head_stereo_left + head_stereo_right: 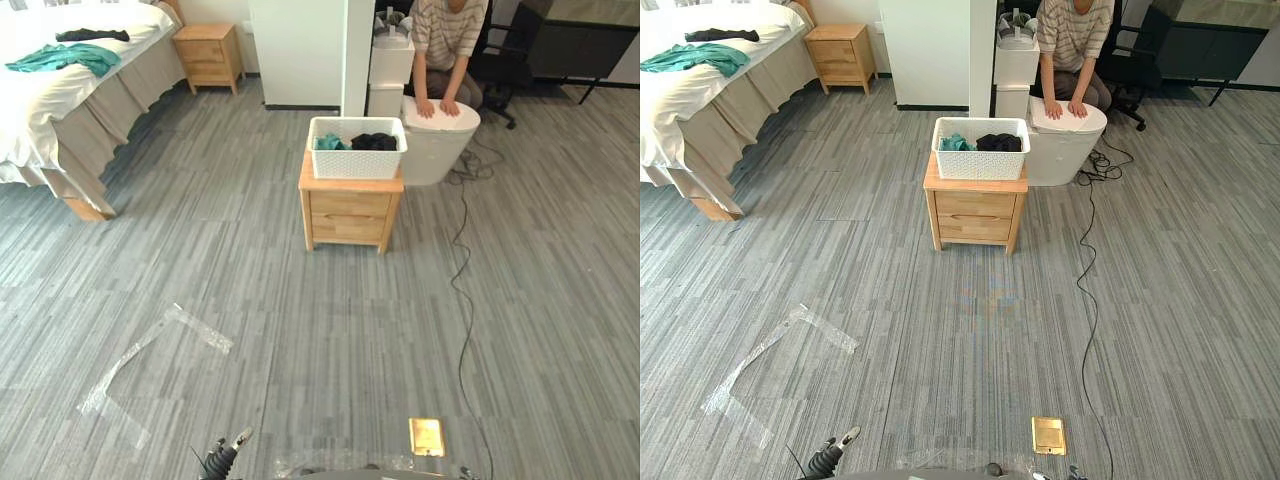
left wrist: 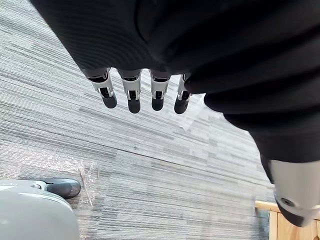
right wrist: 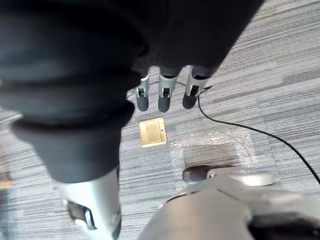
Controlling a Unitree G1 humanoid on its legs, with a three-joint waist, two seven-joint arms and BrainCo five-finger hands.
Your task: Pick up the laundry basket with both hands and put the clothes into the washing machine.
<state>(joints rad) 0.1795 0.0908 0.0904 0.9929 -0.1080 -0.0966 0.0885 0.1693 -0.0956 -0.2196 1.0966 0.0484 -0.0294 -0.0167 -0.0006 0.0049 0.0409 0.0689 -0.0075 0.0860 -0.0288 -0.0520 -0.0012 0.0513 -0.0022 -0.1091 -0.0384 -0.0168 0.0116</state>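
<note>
A laundry basket (image 1: 357, 162) with clothes (image 1: 373, 142) is set on wooden surface (image 1: 350, 205), washing machine (image 1: 437, 150) just behind; left hand (image 2: 132, 97) and right hand (image 3: 164, 97) are seen straight-fingered, empty.

The place looked like a bedroom set up inside an office or lab space. A bed (image 1: 60, 100) with white sheets and loose clothes (image 1: 65, 57) stood at one side, with a wooden nightstand (image 1: 208, 55) near its head. A second nightstand (image 1: 350, 212) out in the open carried a white laundry basket (image 1: 356, 162). Yet the floor (image 1: 300, 330) was grey carpet tile with a brass floor socket (image 1: 426, 436), and an office chair (image 1: 500, 62) stood beyond the small white washing machine (image 1: 432, 150).
</note>
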